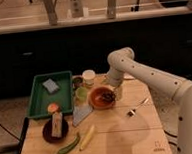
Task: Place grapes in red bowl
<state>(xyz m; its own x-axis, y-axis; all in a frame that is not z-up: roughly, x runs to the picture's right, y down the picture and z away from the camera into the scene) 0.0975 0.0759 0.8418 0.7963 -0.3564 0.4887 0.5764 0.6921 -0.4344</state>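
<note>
The red bowl (99, 98) sits near the middle of the wooden table (119, 135), orange-red with a lighter rim. The grapes (107, 95), a small dark bunch, lie inside the bowl toward its right side. My gripper (113, 92) hangs from the white arm (144, 75) directly over the bowl's right edge, right at the grapes. I cannot tell whether it touches them.
A green tray (64, 79) with a blue sponge (50, 85) is at the left. A small green cup (81, 93) and a white jar (89, 77) stand behind the bowl. A maroon dish (45, 131) holds a carton (56, 123). A cucumber (68, 144), a banana (86, 137) and a fork (137, 107) lie in front.
</note>
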